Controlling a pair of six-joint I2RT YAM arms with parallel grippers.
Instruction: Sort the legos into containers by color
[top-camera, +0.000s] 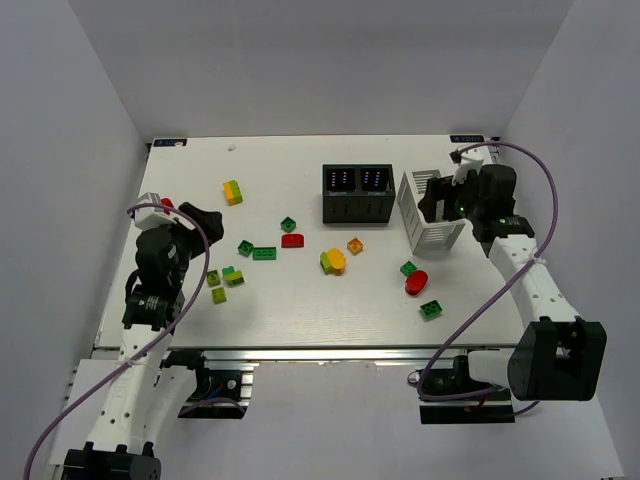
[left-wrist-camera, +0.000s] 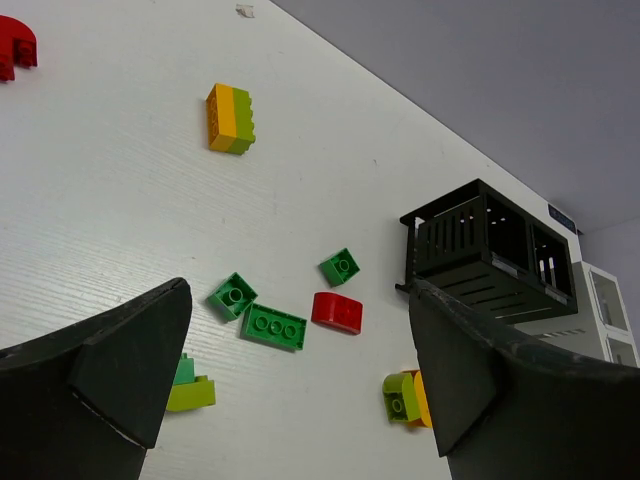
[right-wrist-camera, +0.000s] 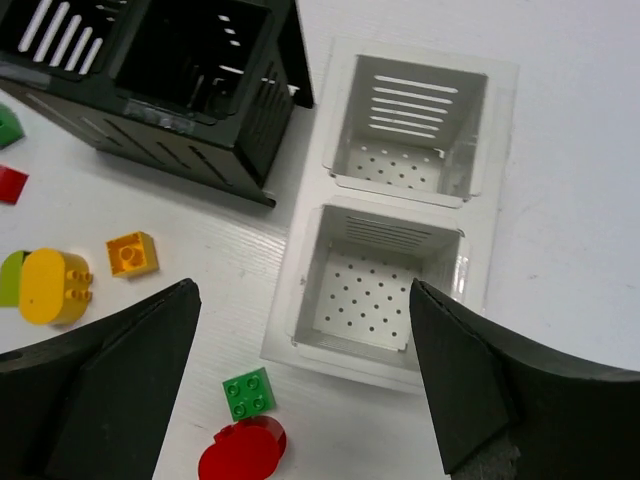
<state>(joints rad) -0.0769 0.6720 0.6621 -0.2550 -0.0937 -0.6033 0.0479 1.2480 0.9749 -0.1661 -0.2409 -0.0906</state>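
Legos (top-camera: 264, 254) in red, green, lime, yellow and orange lie loose on the white table (top-camera: 300, 310). Most are spread on the arms' side of the black box (top-camera: 357, 195) and off to its left, with a yellow-and-lime stack (top-camera: 233, 192) toward the far edge left of it. The white basket (top-camera: 420, 238) stands just right of the box, and both its compartments show bare in the right wrist view. The right gripper (right-wrist-camera: 302, 290) hangs over that basket, jaws spread wide and holding nothing. A dark green brick (right-wrist-camera: 248, 392) and a rounded red one (right-wrist-camera: 242, 450) sit on the table just beside the basket's near end, short of the fingers. The left gripper (left-wrist-camera: 298, 292), equally wide and empty, hovers well left of the box, facing a red brick (left-wrist-camera: 336, 312) and green bricks (left-wrist-camera: 272, 327) ahead of its fingers. Sorting appears not yet begun. A clean first pick would likely mean centring the jaws over one single-colour brick clear of its neighbours, squaring to its flat sides before closing, and fixing which colour each compartment takes.
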